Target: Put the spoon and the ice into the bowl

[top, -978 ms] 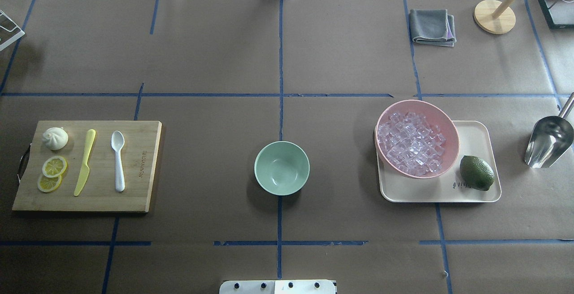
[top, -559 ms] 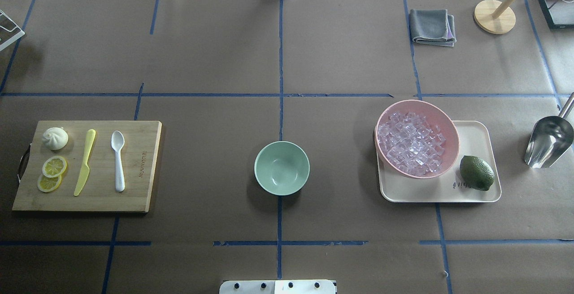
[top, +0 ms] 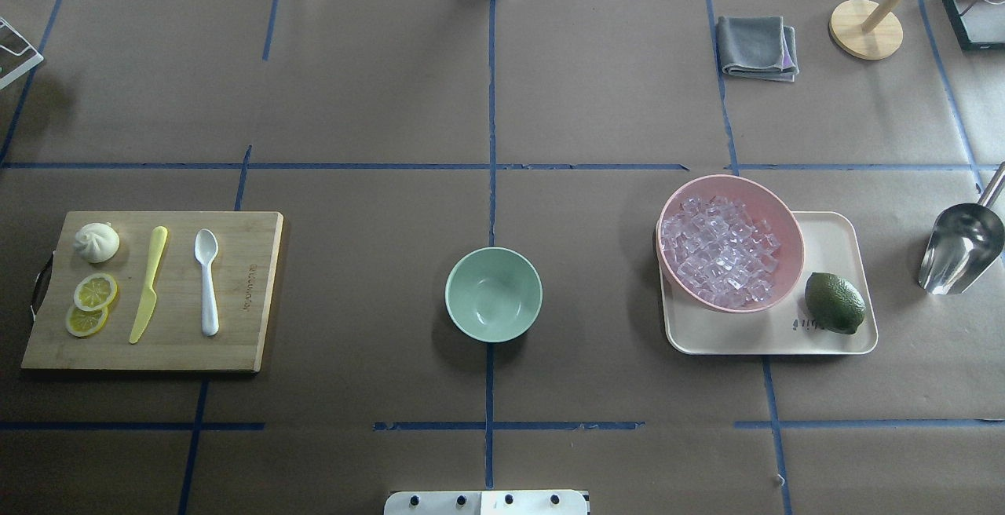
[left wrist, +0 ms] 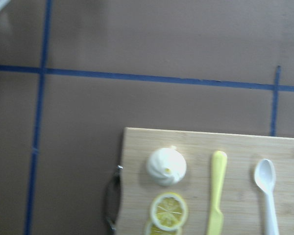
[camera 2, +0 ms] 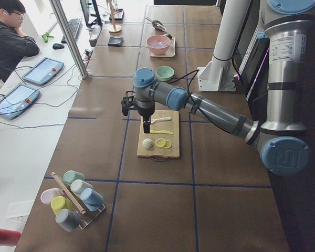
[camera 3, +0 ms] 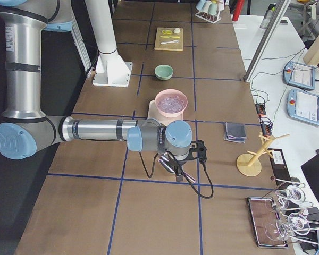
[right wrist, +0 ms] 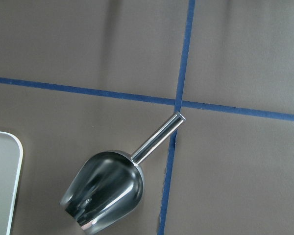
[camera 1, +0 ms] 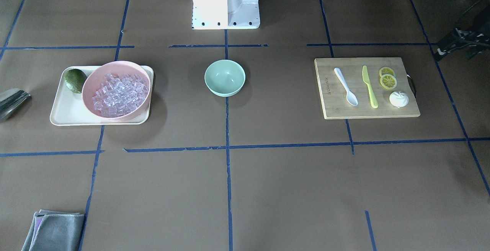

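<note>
Table: brown paper with blue tape lines covers the table (top: 361, 91) in front of you.
Spoon: you find the spoon (top: 207, 282) flat on the cutting board (top: 243, 295), scoop toward the far side, just beside the yellow-green knife (top: 149, 283) and apart from it.
Board extras: a white bun (top: 96, 242) and lemon slices (top: 94, 293) lie on the board's handle side.
Bowl: the bowl (top: 493, 295) stands upright on the centre tape line, between board and tray, with nothing in it.
Ice: the ice (top: 718, 252) is heaped in the pink bowl (top: 738, 184), which sits on the cream tray (top: 832, 240) next to a lime (top: 834, 303).
Scoop: a metal scoop (top: 959, 252) lies on the paper beyond the tray, near the table's right end.
Left arm: its forearm stretches out level and the wrist turns straight down, so the left gripper (camera 2: 146, 126) hangs seemingly near the board's handle end; your side view is too coarse to place it better.
Left gripper state: you cannot tell whether the fingers are spread or closed; nothing shows between them.
Right arm: it mirrors that pose, forearm level, wrist down, with the right gripper (camera 3: 178, 172) above the scoop.
Right gripper state: you cannot tell here either.
Cloth: a folded grey cloth (top: 755, 45) lies at the far side.
</note>
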Controlling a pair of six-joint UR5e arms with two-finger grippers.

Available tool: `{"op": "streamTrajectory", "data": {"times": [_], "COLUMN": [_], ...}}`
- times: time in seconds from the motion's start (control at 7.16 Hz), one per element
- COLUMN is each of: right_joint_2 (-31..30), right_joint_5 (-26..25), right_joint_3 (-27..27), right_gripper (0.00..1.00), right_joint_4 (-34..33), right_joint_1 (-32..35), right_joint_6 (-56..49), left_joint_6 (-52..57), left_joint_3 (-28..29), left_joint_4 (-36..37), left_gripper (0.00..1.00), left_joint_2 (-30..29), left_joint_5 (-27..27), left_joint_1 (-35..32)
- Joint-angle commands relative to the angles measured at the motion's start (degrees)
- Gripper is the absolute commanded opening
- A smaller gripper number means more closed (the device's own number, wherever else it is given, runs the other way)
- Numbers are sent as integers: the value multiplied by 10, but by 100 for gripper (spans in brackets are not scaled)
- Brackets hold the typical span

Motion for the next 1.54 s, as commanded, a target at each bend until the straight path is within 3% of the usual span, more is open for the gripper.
{"op": "streamTrajectory", "data": {"times": [0.0, 0.42, 0.7, 1.12, 1.4], "right_joint_2": [6, 2, 2, 5, 7], "right_joint_5": [-13, -10, -6, -6, -6], "right_joint_3": [0, 0, 3, 3, 3], "right_gripper": [100, 100, 100, 100, 100], "right_joint_4": [0, 5, 6, 6, 6], "right_joint_1": [0, 0, 0, 0, 0], "right_joint_6": [-1, 58, 59, 60, 60], "left_joint_6": [-221, -327, -370, -400, -400], "left_joint_3": [-1, 15, 77, 106, 115], "left_joint_4": [-120, -136, -202, -228, -228], "left_gripper": [100, 100, 100, 97, 88], "left_joint_2": [-6, -33, -51, -53, -55], "left_joint_5": [94, 188, 235, 269, 269], "left_joint_1": [139, 242, 284, 329, 336]}}
